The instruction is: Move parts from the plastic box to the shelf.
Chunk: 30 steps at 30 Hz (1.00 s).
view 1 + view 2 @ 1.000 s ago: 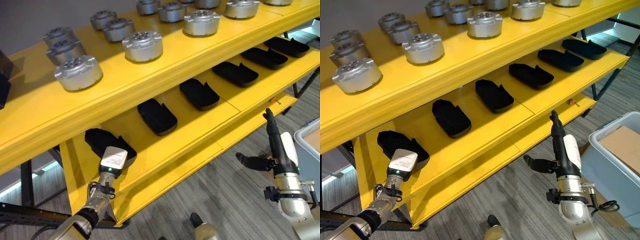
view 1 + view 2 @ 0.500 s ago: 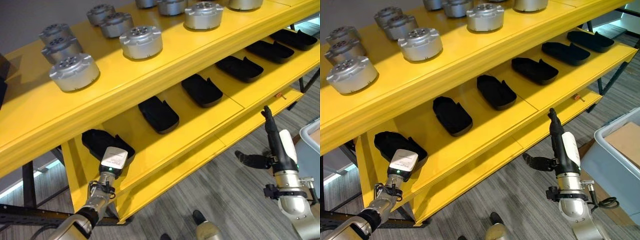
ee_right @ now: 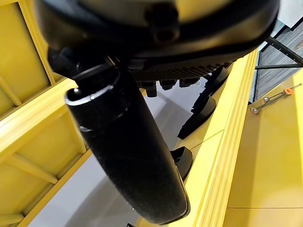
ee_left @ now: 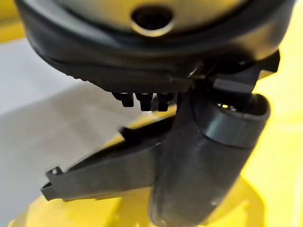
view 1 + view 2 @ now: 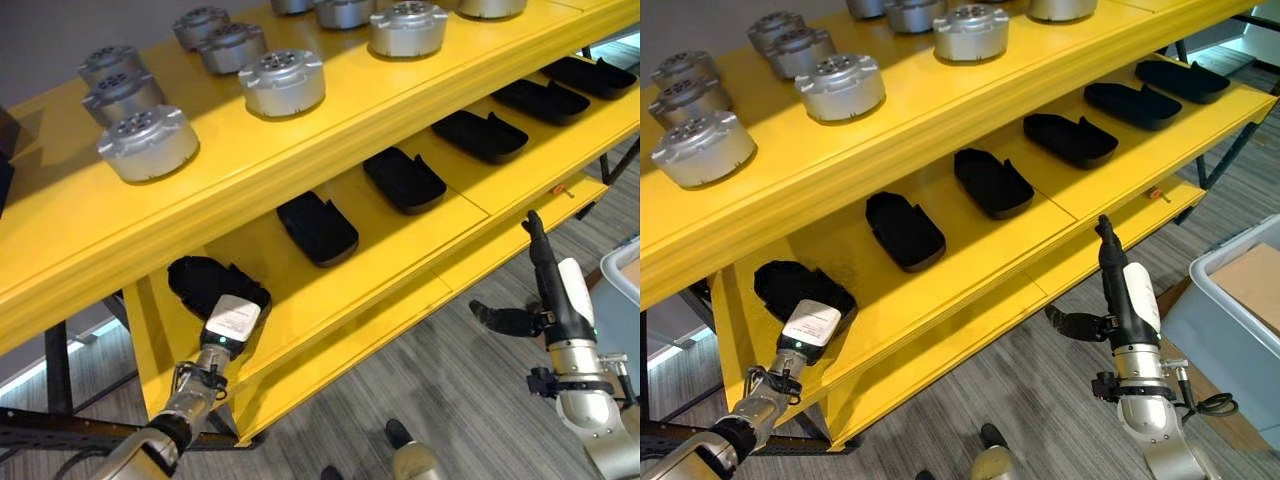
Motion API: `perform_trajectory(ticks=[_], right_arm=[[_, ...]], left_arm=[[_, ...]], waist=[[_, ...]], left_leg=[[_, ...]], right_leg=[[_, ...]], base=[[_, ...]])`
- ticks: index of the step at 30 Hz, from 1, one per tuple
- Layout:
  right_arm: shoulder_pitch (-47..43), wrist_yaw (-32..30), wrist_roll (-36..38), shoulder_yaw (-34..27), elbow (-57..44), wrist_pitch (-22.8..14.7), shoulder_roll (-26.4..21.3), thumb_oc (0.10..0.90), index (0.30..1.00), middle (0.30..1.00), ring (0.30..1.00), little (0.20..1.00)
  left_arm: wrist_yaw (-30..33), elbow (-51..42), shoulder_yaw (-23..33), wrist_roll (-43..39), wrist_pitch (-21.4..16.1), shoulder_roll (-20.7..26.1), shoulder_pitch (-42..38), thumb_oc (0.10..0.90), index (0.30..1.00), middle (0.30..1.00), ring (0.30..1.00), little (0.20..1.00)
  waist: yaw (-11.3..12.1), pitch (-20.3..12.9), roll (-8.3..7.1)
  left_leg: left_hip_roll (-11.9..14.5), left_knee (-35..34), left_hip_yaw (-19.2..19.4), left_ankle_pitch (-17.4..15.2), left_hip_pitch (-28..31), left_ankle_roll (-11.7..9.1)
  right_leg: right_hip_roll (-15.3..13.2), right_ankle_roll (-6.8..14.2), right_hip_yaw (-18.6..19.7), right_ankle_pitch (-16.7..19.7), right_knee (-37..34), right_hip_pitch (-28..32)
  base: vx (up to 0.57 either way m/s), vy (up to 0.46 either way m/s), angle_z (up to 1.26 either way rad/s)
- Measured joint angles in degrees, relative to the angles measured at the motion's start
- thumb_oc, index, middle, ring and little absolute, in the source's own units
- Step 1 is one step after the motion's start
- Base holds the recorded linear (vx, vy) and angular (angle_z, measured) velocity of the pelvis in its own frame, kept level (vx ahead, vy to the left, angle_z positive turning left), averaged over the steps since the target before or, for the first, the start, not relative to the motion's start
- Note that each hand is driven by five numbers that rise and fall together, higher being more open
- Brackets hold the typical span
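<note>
The left robot hand (image 5: 232, 321) has drawn back a little toward the front edge of the middle shelf (image 5: 330, 290), so the leftmost black part (image 5: 205, 282) now lies more uncovered at the shelf's left end, flat on the yellow board. This suggests the placing of this part is done or nearly so, and the arm is about to come away. The hand reaches in over the front edge with its white-backed palm facing up; its fingers are open. Five more black parts (image 5: 317, 228) lie in a row along the same shelf toward its right end, each well apart from the next. The right robot hand (image 5: 1118, 300) hangs in front of the lower shelf's front edge, fingers straight and pointing up, thumb out to the side, empty. The plastic box (image 5: 1230, 335) stands on the floor to its right.
</note>
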Motion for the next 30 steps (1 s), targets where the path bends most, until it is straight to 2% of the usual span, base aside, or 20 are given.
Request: perform_trajectory(ticks=[7,17,30], right_arm=[[-0.36,0.20,-0.01,0.00,1.72,-0.04,-0.09,0.900,1.000,1.000,1.000,1.000],[-1.95,0.63,0.02,0.03,1.72,0.01,-0.85,0.900,1.000,1.000,1.000,1.000],[-2.23,1.78,0.07,0.04,1.72,0.18,-2.36,0.900,1.000,1.000,1.000,1.000]], left_arm=[[-0.30,0.05,0.06,-0.21,-1.19,0.32,-0.19,0.900,1.000,1.000,1.000,1.000],[-4.49,-0.98,0.27,-0.55,-6.23,2.90,-1.67,0.900,1.000,1.000,1.000,1.000],[-6.51,-1.46,-0.12,0.05,-7.15,2.92,-1.97,0.900,1.000,1.000,1.000,1.000]], waist=[[0.04,0.28,0.08],[0.00,0.85,0.88],[0.08,0.77,1.47]], left_leg=[[0.00,0.00,0.03,-0.01,0.07,0.01],[0.00,0.00,0.06,-0.06,0.64,0.02],[-0.01,0.00,0.02,-0.06,0.83,0.02]], right_leg=[[-0.01,0.00,0.00,0.00,0.00,0.06],[-0.02,0.00,-0.01,-0.04,0.00,0.59],[-0.03,-0.05,-0.09,-0.08,0.00,0.79]], base=[[0.00,0.000,0.00],[0.00,0.000,0.00],[0.00,0.000,0.00]])
